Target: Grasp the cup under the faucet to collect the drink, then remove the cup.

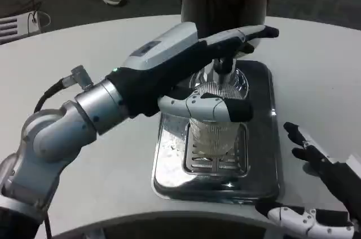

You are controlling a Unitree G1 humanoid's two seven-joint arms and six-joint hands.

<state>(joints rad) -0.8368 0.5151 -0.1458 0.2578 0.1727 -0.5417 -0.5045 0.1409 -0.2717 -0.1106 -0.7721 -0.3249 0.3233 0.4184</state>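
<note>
Left hand [194,75] extended forward, fingers held out straight; right hand [316,194] low, fingers spread.

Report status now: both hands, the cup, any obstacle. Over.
Left hand is at the faucet, above the cup on the drip tray. Right hand open, low beside the tray, holding nothing. No obstacle seen around the cup.
</note>
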